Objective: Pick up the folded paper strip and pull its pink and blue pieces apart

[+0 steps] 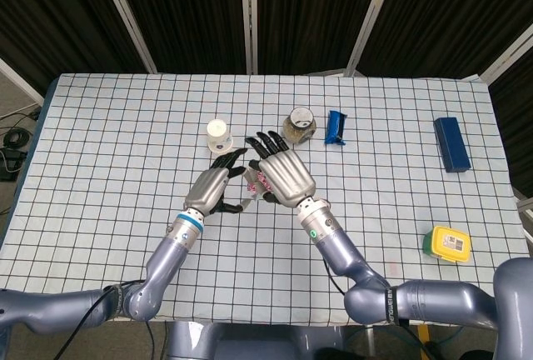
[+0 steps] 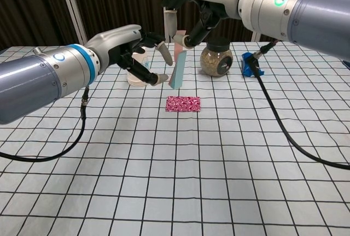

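My right hand point(image 2: 186, 15) pinches the paper strip point(image 2: 177, 66) aloft by its top; my left hand point(image 2: 139, 50), fingers spread, sits just beside its lower end.

One stack of white paper cups point(image 1: 219, 136), one glass jar with brown contents point(image 1: 299, 125), one small blue clip-like object point(image 1: 335, 127), one dark blue rectangular box point(image 1: 450, 143), one yellow-lidded green container point(image 1: 448, 244), one pink patterned rectangular card point(image 2: 183, 104), one folded pink and blue paper strip point(image 2: 178, 68).
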Tool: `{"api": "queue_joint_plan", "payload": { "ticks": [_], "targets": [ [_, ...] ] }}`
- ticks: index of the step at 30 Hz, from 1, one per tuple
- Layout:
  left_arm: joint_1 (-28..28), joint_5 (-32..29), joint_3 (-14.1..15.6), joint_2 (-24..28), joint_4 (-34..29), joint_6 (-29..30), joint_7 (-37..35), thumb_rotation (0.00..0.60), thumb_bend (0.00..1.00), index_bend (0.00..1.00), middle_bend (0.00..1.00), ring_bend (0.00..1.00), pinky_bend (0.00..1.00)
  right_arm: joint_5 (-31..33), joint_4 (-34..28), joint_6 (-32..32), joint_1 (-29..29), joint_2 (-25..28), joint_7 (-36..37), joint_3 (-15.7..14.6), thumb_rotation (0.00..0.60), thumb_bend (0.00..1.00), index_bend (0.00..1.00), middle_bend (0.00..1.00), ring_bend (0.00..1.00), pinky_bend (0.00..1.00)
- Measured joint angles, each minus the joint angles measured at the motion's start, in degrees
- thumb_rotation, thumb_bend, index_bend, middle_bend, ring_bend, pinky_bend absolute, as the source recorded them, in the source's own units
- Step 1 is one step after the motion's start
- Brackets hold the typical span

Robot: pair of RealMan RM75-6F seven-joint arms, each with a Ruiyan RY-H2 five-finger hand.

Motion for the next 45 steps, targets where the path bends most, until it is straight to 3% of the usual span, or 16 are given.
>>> {"api": "queue_joint_plan", "payload": {
  "ticks": [23,45],
  "targets": [
    [-2.6,-3.5,0.5,-1.3,0.7,2.0,1.4,0.6,0.4,0.48,0.0,0.0,0.0,-0.1,-0.4,0.1,1.2,0.1,1.6,-0.9,0.6,0.44,0.76,0.11,0.0,0.0],
    [-3.4,-5.4,1.1,-2.7,1.3,3.7,2.1,0.6,0.5,0.67,0.0,0.0,0.0,-0.9,-0.5,0.5,0.9,1.4,3.3,-1.7,0.6,0.44,0.77,0.11,0.0,0.0]
  ]
}}
